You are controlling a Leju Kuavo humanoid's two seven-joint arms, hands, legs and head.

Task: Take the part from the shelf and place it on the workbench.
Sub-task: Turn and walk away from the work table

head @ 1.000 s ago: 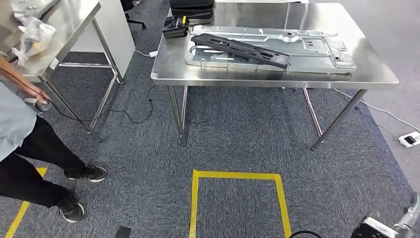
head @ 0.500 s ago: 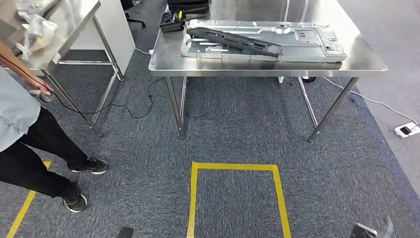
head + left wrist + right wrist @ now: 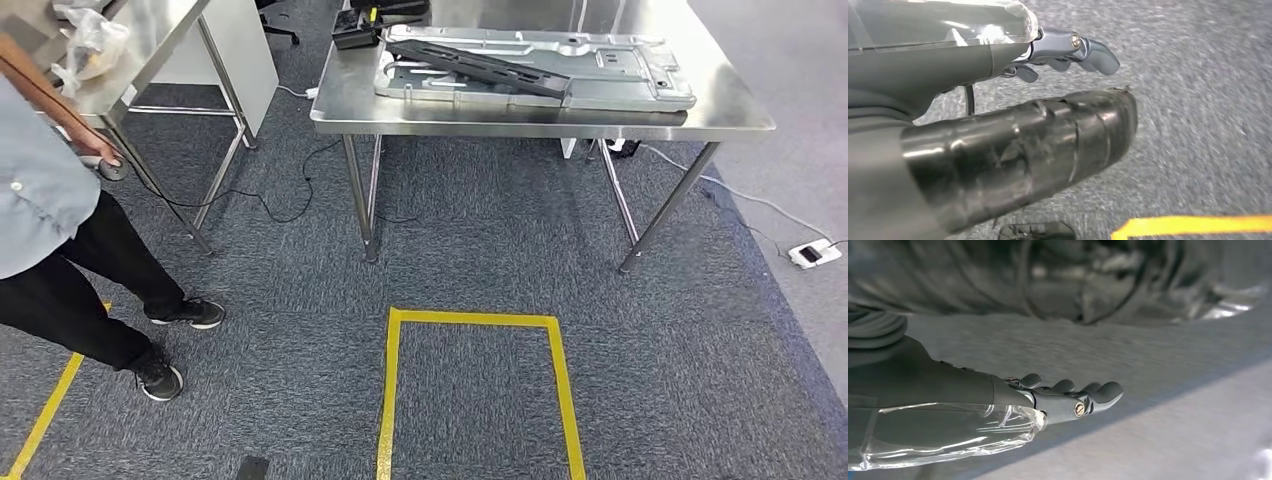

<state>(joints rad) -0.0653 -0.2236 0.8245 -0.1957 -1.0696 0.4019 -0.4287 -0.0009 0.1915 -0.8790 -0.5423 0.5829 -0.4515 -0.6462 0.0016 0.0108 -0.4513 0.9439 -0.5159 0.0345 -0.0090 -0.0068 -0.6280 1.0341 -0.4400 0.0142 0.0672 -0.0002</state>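
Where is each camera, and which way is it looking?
Head view: high on the robot, looking forward and down at the workbench, the carpet and the yellow tape.
Left wrist view: behind the left hand, facing the carpet.
Right wrist view: behind the right hand, facing the floor.
Shared: head and left wrist views both show carpet and yellow tape.

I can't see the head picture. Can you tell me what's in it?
A steel workbench stands ahead on grey carpet, with a flat silver metal panel on it and a long black part lying across the panel. A yellow tape rectangle marks the floor in front, and a person stands at the left beside another steel table.
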